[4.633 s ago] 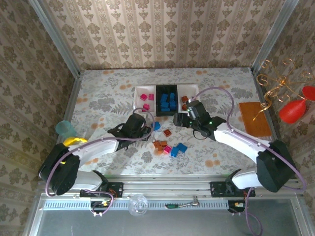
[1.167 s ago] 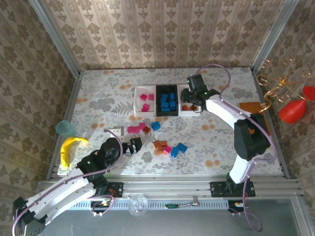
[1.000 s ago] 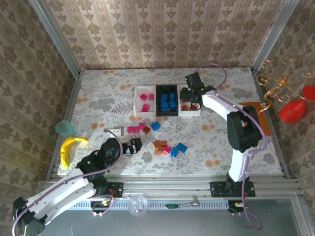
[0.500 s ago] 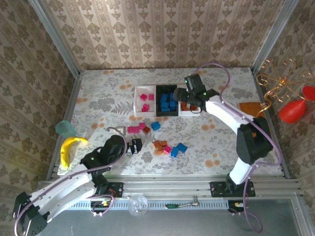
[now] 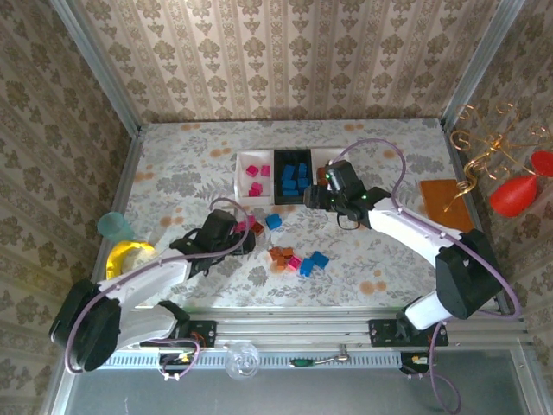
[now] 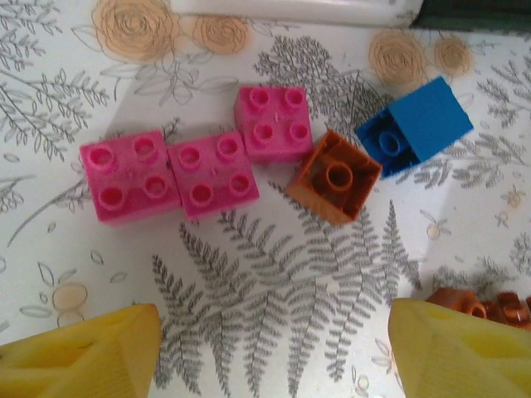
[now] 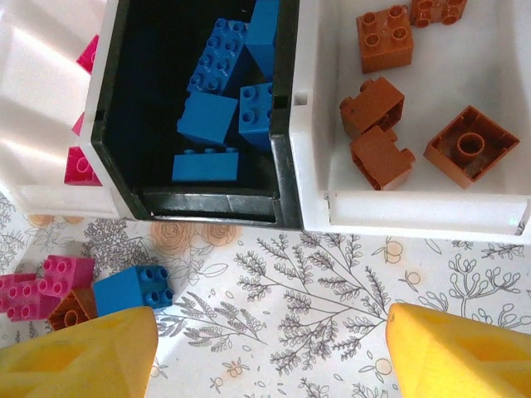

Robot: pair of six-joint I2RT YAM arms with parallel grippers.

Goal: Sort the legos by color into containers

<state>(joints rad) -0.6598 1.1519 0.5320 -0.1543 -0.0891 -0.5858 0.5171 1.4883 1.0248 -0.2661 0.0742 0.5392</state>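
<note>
Left gripper (image 6: 267, 352) spread, empty, over pink legos (image 6: 203, 170) loose on the bench (image 6: 274, 282); right gripper (image 7: 270, 352) spread, empty, at the trays (image 7: 415, 209). Legos look light, rigid, slick: pinch flat opposite walls.

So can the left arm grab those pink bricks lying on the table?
Probably yes. The left gripper hovers right by the three pink bricks with its jaws apart and nothing in between. An orange brick sits tight against the rightmost one, so that one may be trickier.
</note>
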